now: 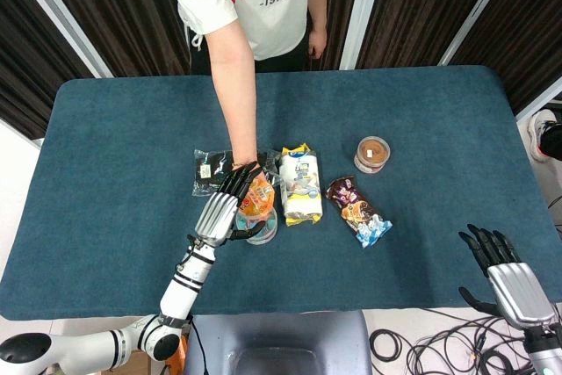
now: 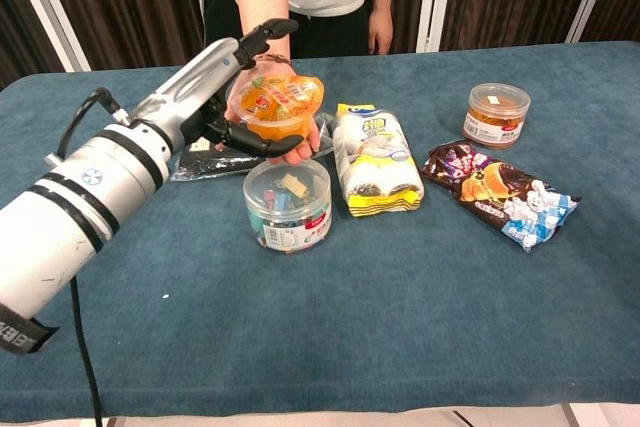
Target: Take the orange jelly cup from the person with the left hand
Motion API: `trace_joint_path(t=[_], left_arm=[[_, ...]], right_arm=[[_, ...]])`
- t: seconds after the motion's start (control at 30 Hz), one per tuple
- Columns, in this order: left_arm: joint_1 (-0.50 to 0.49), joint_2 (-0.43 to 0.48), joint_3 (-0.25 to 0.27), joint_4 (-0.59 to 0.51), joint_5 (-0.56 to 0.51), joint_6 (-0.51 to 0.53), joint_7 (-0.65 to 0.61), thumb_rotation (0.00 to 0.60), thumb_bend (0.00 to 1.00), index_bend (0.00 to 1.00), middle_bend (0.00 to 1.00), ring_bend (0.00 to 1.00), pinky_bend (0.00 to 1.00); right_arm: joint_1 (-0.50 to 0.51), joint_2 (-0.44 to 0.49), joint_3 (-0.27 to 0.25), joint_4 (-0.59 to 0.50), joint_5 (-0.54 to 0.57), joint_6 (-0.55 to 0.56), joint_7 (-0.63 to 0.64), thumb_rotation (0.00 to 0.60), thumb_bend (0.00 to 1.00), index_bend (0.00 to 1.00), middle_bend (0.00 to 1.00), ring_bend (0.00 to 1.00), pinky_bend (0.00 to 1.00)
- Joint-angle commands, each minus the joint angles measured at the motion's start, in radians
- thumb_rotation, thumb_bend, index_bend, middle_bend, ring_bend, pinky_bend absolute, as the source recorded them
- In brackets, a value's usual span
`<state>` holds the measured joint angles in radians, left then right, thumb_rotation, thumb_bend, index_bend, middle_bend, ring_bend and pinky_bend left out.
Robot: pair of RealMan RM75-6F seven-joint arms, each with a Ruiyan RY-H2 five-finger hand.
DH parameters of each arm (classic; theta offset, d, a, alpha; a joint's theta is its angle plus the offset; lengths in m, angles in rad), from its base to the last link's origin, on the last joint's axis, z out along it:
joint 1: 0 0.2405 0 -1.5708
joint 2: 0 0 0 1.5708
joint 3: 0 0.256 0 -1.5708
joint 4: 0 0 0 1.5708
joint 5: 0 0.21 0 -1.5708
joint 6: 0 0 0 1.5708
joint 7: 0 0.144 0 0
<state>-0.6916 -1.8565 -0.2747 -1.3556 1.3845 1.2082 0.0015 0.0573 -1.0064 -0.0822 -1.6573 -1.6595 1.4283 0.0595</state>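
Observation:
The person's hand (image 2: pixel 303 151) holds the orange jelly cup (image 2: pixel 278 105) above the table, its printed lid tilted toward me. My left hand (image 2: pixel 215 87) reaches around the cup from the left. Its upper fingers (image 2: pixel 262 34) stretch over the top with a gap, and its lower dark fingers (image 2: pixel 245 139) curl under the cup beside the person's fingers. In the head view the left hand (image 1: pixel 224 208) lies against the left side of the cup (image 1: pixel 257 198). My right hand (image 1: pixel 500 271) hovers at the table's near right edge, fingers spread, holding nothing.
Under the cup stands a clear round tub (image 2: pixel 288 204) of small items. To its right lie a white-yellow package (image 2: pixel 375 159), a brown-blue snack bag (image 2: pixel 497 195) and a small jar (image 2: pixel 496 114). A black packet (image 1: pixel 211 169) lies to the left. The person's arm (image 1: pixel 235 76) reaches across the table.

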Motion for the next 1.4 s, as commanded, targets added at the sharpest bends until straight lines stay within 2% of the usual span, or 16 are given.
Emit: trace_joint_path(t=[0.03,0.17,0.3,0.53,0.7,0.83,0.93,1.2,1.4], left_arm=[[-0.003,0.000,-0.003,0.001,-0.002,-0.001,-0.008,0.600,0.27,0.00,0.00,0.00,0.07],[-0.012,-0.011,-0.007,0.013,-0.006,-0.005,-0.017,0.600,0.27,0.00,0.00,0.02,0.10],[-0.022,-0.024,-0.012,0.040,-0.020,-0.017,-0.017,0.600,0.26,0.01,0.06,0.10,0.21],[-0.029,-0.052,-0.001,0.086,-0.011,-0.006,-0.007,0.600,0.27,0.35,0.33,0.36,0.48],[-0.034,-0.060,0.003,0.108,-0.011,-0.010,-0.008,0.600,0.27,0.42,0.37,0.41,0.52],[-0.036,-0.064,0.007,0.130,0.022,0.025,-0.013,0.600,0.26,0.51,0.46,0.51,0.63],[-0.032,-0.061,0.012,0.133,0.040,0.044,-0.029,0.600,0.28,0.55,0.47,0.58,0.70],[-0.014,-0.001,0.022,0.062,0.130,0.149,-0.041,0.600,0.31,0.57,0.48,0.61,0.75],[0.029,0.128,0.013,-0.100,0.183,0.237,0.021,0.600,0.31,0.58,0.48,0.61,0.75]], right_arm=[[-0.001,0.001,0.000,0.000,0.001,0.001,0.003,0.600,0.21,0.00,0.00,0.00,0.00],[-0.003,0.005,0.001,0.003,0.005,0.003,0.010,0.600,0.21,0.00,0.00,0.00,0.00],[-0.005,0.011,0.000,0.007,0.001,0.011,0.027,0.600,0.21,0.00,0.00,0.00,0.00],[-0.008,0.016,0.000,0.012,-0.005,0.021,0.046,0.600,0.21,0.00,0.00,0.00,0.00],[-0.012,0.020,0.001,0.016,-0.005,0.030,0.057,0.600,0.21,0.00,0.00,0.00,0.00],[-0.013,0.021,0.002,0.019,-0.006,0.034,0.064,0.600,0.21,0.00,0.00,0.00,0.00],[-0.012,0.020,0.002,0.018,-0.008,0.032,0.061,0.600,0.21,0.00,0.00,0.00,0.00],[-0.011,0.013,0.003,0.015,-0.005,0.025,0.043,0.600,0.21,0.00,0.00,0.00,0.00],[-0.010,0.006,0.002,0.010,-0.003,0.017,0.023,0.600,0.21,0.00,0.00,0.00,0.00]])
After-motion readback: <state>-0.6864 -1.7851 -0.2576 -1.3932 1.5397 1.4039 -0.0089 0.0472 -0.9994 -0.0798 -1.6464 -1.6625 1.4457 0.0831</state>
